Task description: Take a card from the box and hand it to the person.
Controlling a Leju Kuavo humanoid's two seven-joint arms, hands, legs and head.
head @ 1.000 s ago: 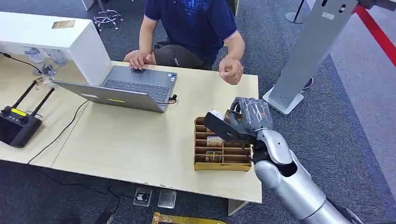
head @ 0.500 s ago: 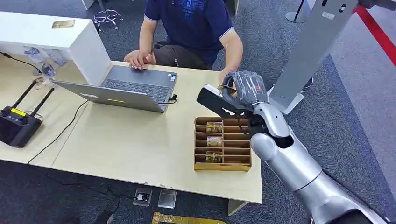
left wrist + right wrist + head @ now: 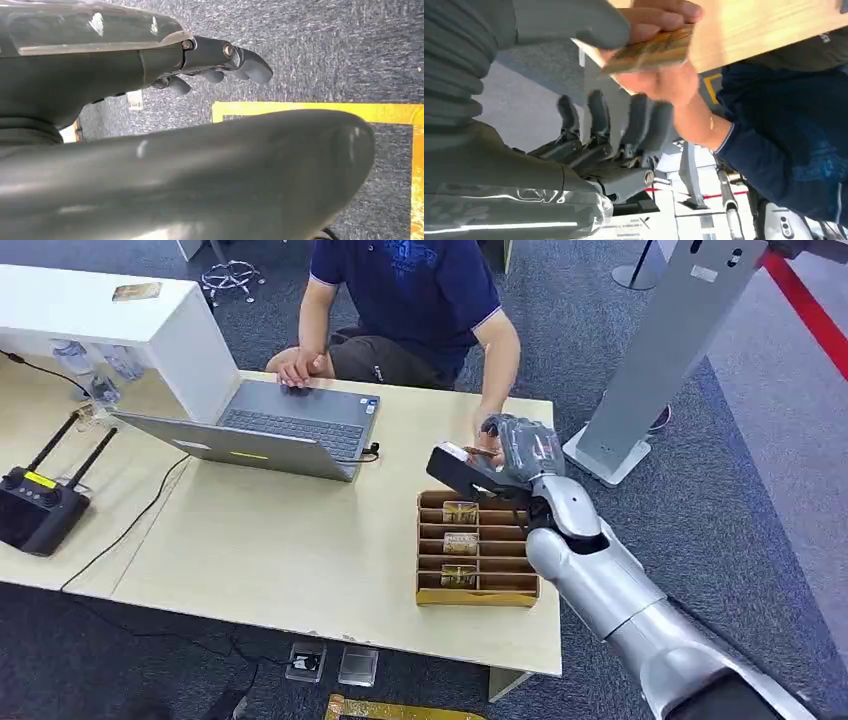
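Handover step is in hand. The right hand (image 3: 520, 448) has let go of the card (image 3: 651, 50) beyond the box (image 3: 476, 547), and the person's hand (image 3: 659, 75) has it pinched. Next, you draw the right hand back. The left hand (image 3: 220, 60) hangs empty, fingers loosely curled.

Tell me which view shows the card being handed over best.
The right wrist view: the card sits close up, between the right hand thumb and the person's fingers. The head view shows a small sliver; the left wrist view looks at the floor.
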